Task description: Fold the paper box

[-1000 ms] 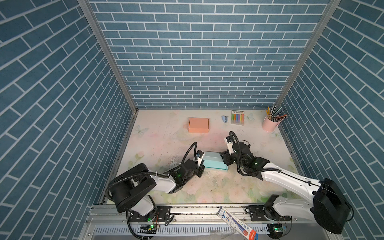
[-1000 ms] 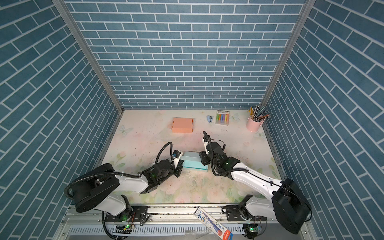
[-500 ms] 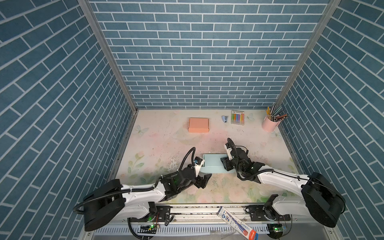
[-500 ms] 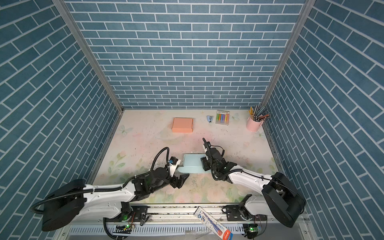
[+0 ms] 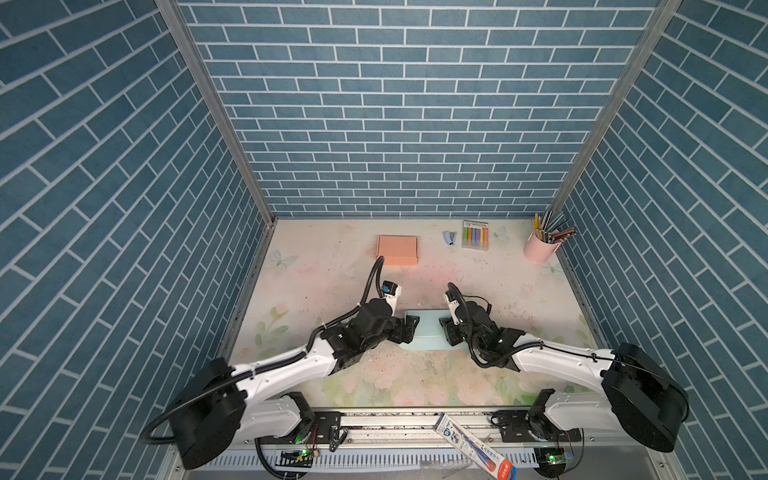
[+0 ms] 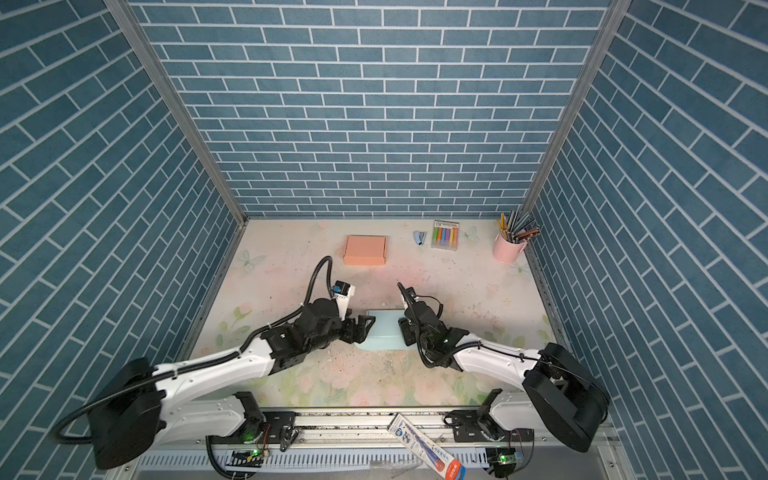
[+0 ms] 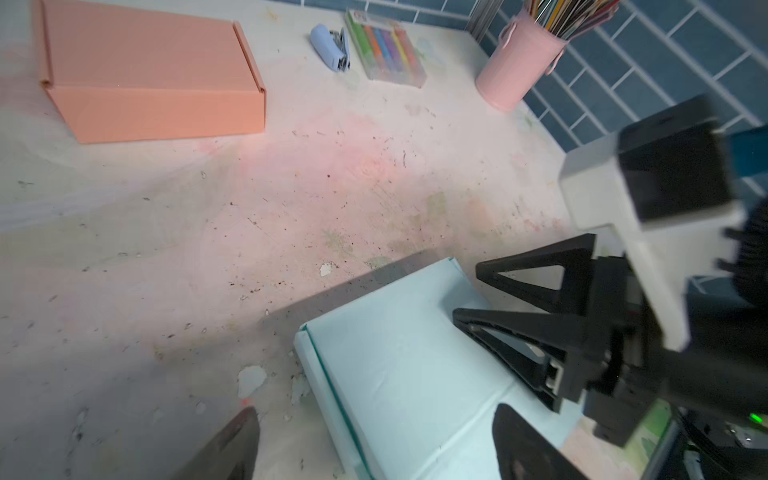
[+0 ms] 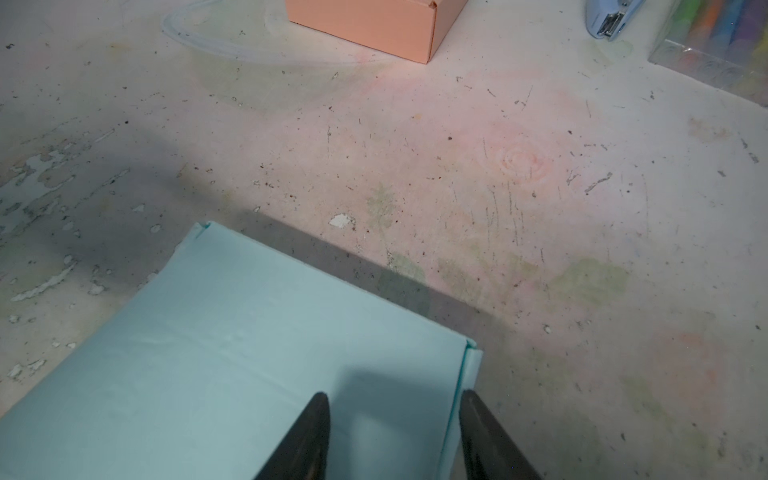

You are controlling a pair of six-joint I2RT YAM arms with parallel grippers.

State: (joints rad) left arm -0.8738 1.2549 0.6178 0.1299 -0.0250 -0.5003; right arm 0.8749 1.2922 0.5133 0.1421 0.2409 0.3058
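left hand (image 5: 409, 329) (spread wide) beside blue box (image 5: 428, 332)

pale teal paper box (image 5: 428, 334), orange box (image 5: 397, 249), pink cup (image 5: 539, 252), blue brick-pattern walls (image 5: 395, 124), faded floral table (image 5: 519, 282).

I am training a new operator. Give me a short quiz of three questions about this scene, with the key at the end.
1. True or false: the orange box lies nearer to the back wall than the light blue paper box.
2. What holds the pencils? A) a pink cup B) a glass jar C) a metal tray
3. Compare the left pincer and the right pincer: which one has its jaws wider apart?
Key: 1 true; 2 A; 3 the left pincer.
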